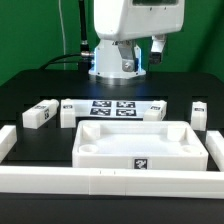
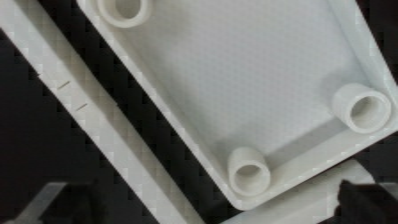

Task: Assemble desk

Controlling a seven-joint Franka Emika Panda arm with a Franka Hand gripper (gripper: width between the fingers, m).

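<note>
Assembly barely begun: tabletop [image 1: 140, 146] lies with sockets [image 2: 365, 106] empty, legs [image 1: 40, 116] loose toward the far edge of the table [image 1: 30, 88]; gripper [image 2: 199, 196] hangs wide open, holding nothing. All remain to fit.

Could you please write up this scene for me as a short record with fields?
gripper: open, holding nothing, raised above the table
tabletop: lying flat inside the border rails, hollow side up
sockets: three show in the wrist view, all empty
legs: loose on the table behind the tabletop, none fitted
marker board: flat behind the tabletop, between the legs
assembly state: no leg joined yet
</note>
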